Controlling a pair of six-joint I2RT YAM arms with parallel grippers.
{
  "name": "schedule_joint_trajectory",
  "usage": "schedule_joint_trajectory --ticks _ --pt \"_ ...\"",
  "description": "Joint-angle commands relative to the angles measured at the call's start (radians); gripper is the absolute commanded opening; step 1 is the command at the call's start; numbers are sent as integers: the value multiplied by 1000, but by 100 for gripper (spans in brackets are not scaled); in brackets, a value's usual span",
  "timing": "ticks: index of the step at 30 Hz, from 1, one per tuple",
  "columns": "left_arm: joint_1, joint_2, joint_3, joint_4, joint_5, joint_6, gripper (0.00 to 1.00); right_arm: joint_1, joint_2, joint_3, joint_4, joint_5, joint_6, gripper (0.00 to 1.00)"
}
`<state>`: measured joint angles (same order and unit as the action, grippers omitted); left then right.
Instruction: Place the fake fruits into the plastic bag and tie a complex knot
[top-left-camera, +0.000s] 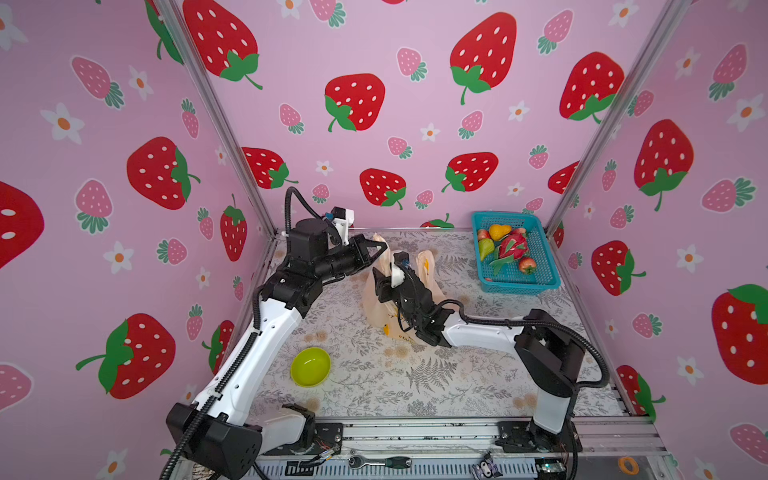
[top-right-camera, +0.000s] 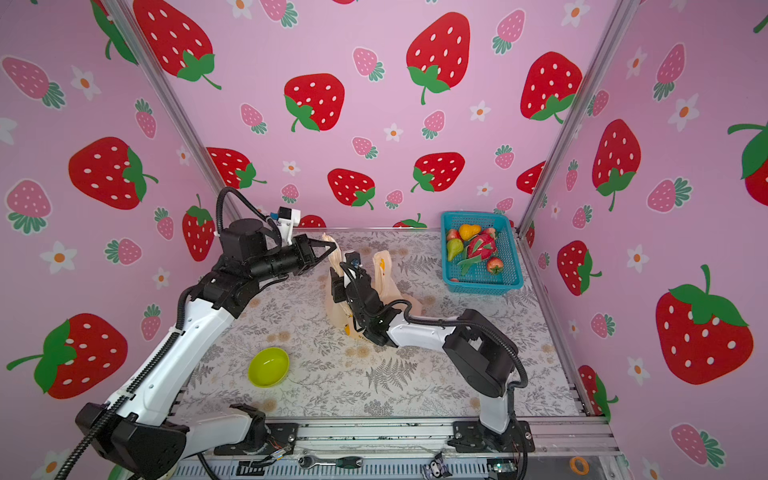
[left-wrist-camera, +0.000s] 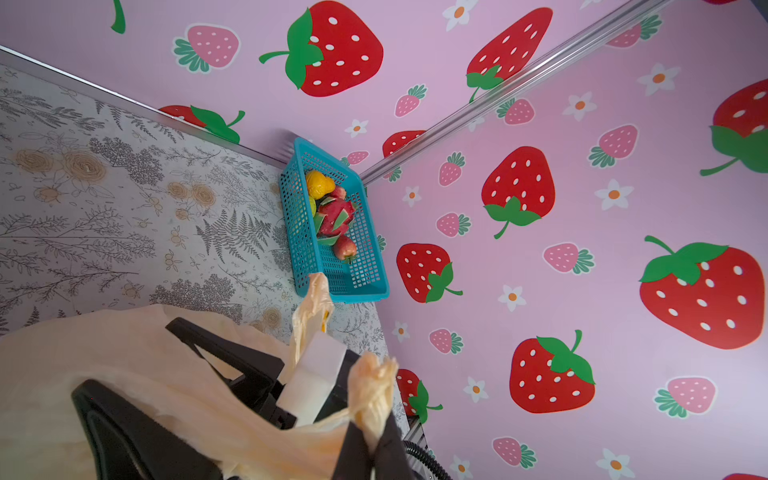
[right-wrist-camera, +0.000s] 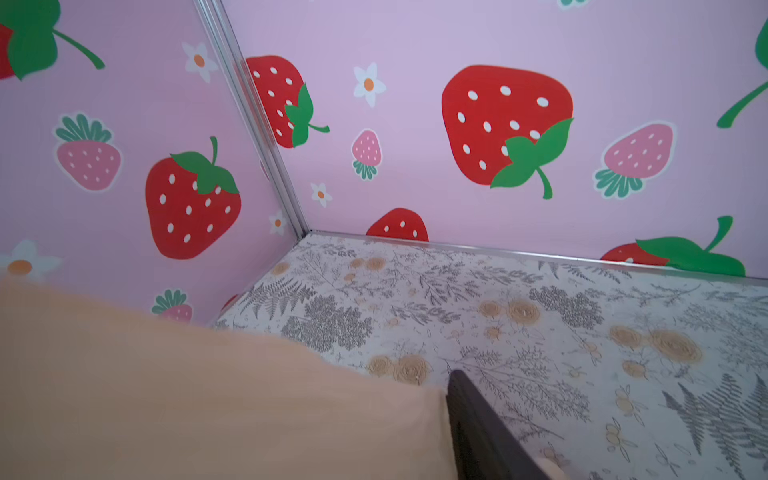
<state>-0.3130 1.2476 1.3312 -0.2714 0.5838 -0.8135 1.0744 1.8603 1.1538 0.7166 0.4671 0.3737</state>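
While the left end effector is clenched on a twisted handle of the plastic bag, the bag sags from it down to the tabletop. Just right of it, the right end effector has its jaws spread against the bag's film. Well right of that one, the fake fruits lie in a teal basket.

Nothing is legible; small dark lettering on the plastic bag is too blurred.
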Motion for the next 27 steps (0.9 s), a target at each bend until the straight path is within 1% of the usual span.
schedule_joint_trajectory --ticks 1,3,4,5,6,8,9,11,13,20,23,27 --pt "12 -32 0 53 15 -10 0 5 -33 -18 -14 -6 -19 52" --pt "14 -27 0 51 15 -8 0 1 -64 -17 -27 -27 -59 52" --pt "13 -25 0 49 16 -5 0 -3 -76 -12 -42 -53 -76 54" --pt "14 -22 3 45 15 1 0 -9 -86 -2 -71 -79 -85 59" --pt "15 -21 5 40 14 7 0 -15 -95 5 -98 -99 -90 65" --pt "15 -17 8 26 4 24 0 -26 -121 15 -146 -154 -114 83" --pt "16 -16 9 21 -2 30 0 -30 -135 19 -166 -179 -127 89" --pt "18 -13 11 11 -12 44 0 -37 -169 26 -218 -234 -168 96" --pt "19 -8 15 -1 -19 54 0 -40 -198 41 -282 -267 -206 100" --pt "44 4 10 -10 -32 60 0 -59 -321 109 -503 -388 -336 100" --pt "52 8 6 -10 -32 60 0 -69 -364 154 -579 -440 -369 100" --pt "58 12 5 -12 -34 66 0 -85 -426 180 -635 -513 -390 100"
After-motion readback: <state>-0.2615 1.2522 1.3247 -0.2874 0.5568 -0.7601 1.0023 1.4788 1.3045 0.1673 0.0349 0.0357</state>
